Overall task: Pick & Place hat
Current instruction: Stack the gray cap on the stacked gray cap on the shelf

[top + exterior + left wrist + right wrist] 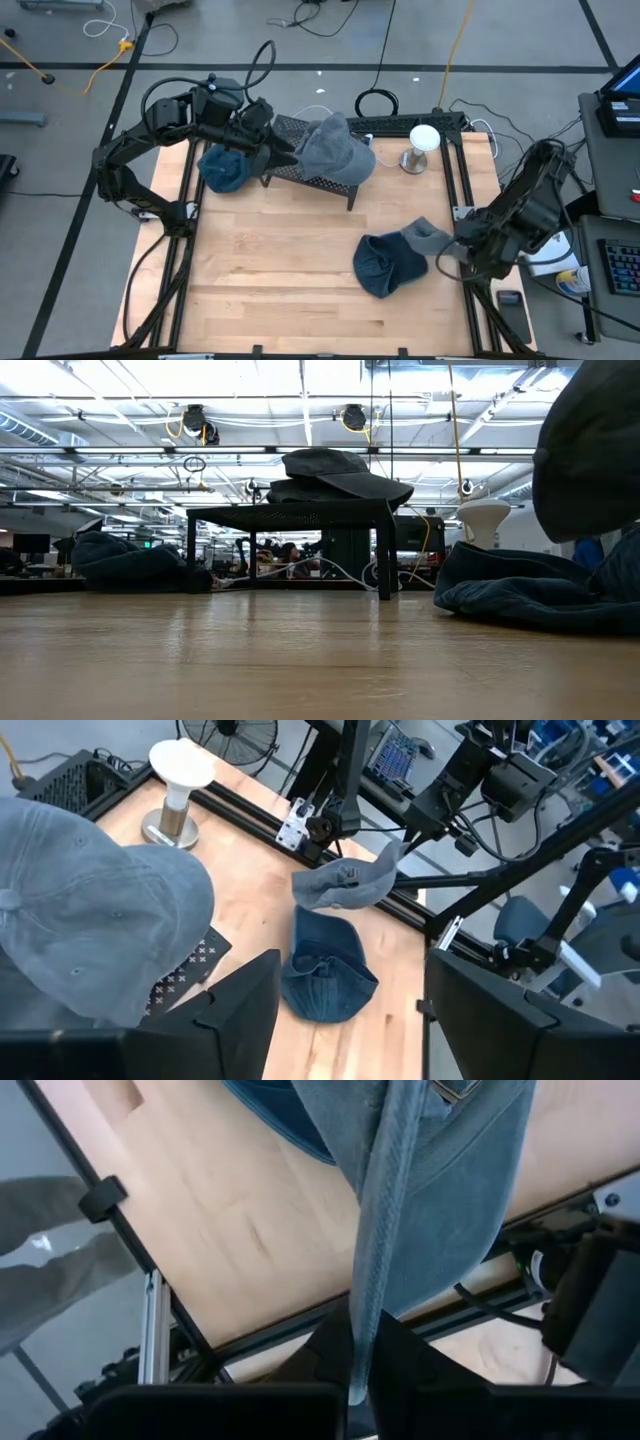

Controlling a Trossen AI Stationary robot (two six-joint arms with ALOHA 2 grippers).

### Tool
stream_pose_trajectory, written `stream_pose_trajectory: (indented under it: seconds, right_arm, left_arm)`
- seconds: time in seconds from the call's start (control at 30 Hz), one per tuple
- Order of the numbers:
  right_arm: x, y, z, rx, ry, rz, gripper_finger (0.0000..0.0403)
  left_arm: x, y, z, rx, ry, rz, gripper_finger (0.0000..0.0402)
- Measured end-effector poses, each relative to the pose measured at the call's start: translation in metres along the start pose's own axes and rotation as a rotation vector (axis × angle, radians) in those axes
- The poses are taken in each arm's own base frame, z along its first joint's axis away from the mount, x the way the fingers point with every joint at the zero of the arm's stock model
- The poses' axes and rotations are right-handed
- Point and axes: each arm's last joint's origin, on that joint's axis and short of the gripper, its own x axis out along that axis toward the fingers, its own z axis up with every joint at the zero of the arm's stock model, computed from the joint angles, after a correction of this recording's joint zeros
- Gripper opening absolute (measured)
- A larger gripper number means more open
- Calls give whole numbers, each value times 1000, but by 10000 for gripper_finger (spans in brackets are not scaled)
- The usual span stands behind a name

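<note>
Right gripper (452,243) pinches the denim cap's (395,262) brim, presumably to lift it, while the left gripper (275,150), fingers spread, hovers beside the grey cap (335,150).

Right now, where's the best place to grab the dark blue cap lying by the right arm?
By its brim. The dark blue cap lies crown-down and floppy on the table, while a separate grey cap is held above it. The right gripper is already shut on that grey cap, coming in from the right side.
</note>
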Motion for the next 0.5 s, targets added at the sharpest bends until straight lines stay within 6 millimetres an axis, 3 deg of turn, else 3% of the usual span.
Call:
stream_pose_trajectory:
  seconds: [0.5]
  right_arm:
    - [-2,-2,0,-91,-8,11,9]
  left_arm:
    - [0,0,0,-33,0,0,277]
